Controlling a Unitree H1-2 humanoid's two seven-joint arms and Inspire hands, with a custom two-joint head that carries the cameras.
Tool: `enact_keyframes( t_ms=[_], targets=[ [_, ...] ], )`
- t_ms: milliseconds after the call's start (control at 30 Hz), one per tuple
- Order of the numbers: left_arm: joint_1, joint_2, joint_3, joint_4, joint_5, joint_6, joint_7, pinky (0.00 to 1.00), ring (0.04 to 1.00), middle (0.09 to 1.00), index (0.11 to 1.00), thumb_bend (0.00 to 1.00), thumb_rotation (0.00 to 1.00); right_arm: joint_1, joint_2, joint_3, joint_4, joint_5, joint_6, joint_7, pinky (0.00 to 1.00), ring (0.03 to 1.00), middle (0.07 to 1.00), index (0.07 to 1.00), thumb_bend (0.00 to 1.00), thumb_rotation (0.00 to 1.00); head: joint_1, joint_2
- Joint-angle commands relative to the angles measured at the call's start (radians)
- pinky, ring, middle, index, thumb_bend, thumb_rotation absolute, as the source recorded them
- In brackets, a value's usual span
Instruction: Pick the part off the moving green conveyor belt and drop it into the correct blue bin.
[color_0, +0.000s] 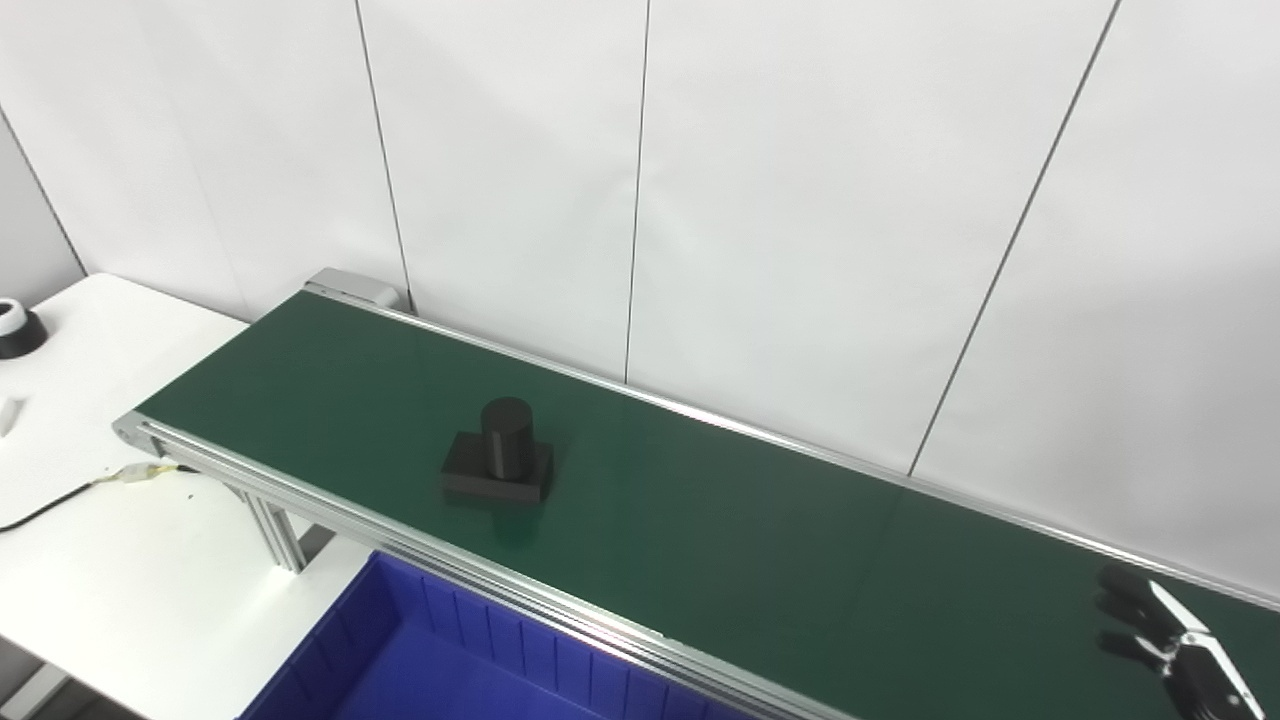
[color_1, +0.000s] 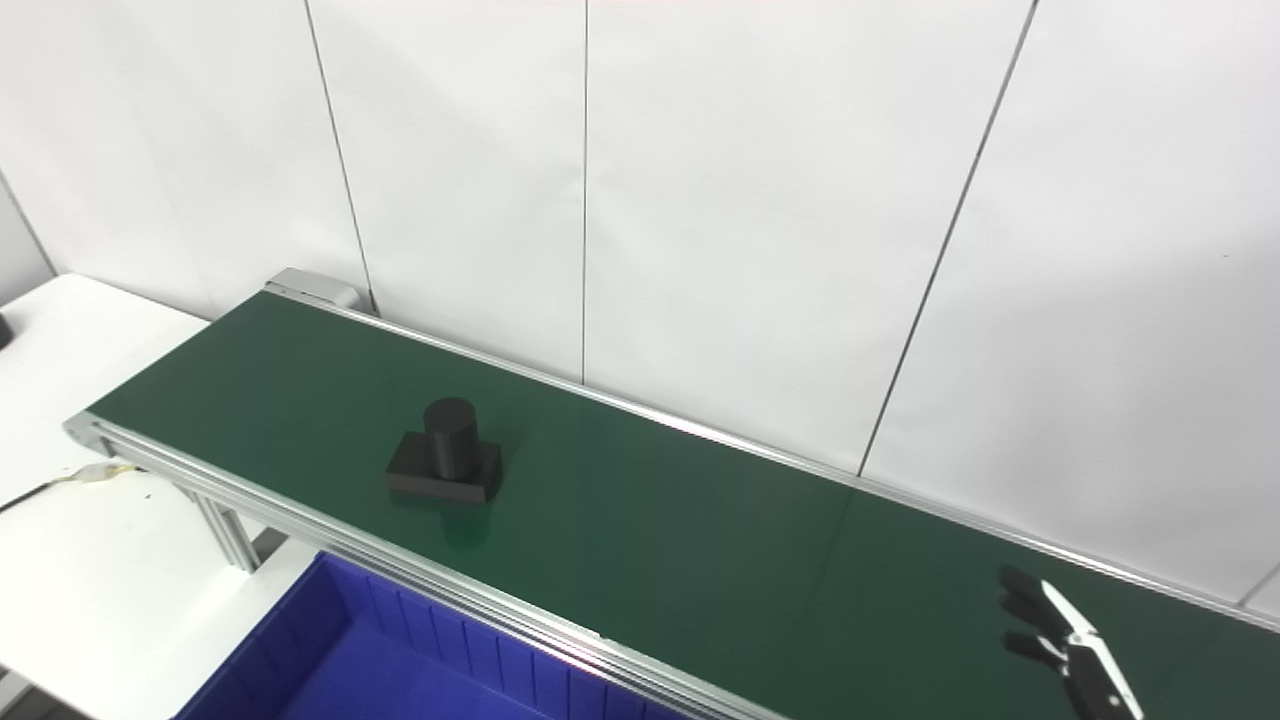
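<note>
A black part (color_0: 499, 457), a square base with an upright cylinder on top, rides on the green conveyor belt (color_0: 720, 520) toward its left half. My right hand (color_0: 1165, 640) hovers over the belt's right end at the picture's lower right, far from the part, its dark fingers spread apart and holding nothing. The same hand (color_1: 1060, 645) shows in the right eye view. A blue bin (color_0: 400, 660) sits below the belt's near rail, in front of the part. My left hand is out of sight.
A white table (color_0: 130, 560) lies to the left with a cable (color_0: 60, 500) and a small black-and-white object (color_0: 15, 328) on it. A white panelled wall runs behind the belt. Aluminium legs (color_0: 275, 530) hold up the belt's left end.
</note>
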Motion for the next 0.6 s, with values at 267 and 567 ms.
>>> enact_keyframes(
  t_ms=[267,567],
  targets=[
    [-0.028,0.039,0.001,-0.016,-0.019,-0.053,0.032,0.73,0.804,0.845,0.804,1.0,0.07,-0.064,0.023,0.004,-0.045,-0.088,0.072,0.007,0.71,0.799,0.829,0.833,0.91,0.22,-0.151,0.036],
    [-0.037,0.059,-0.012,-0.001,-0.023,-0.053,0.051,0.72,0.808,0.846,0.805,1.0,0.08,-0.114,0.036,0.015,-0.115,-0.15,0.248,0.075,0.68,0.777,0.813,0.811,0.92,0.28,-0.207,0.041]
  ],
)
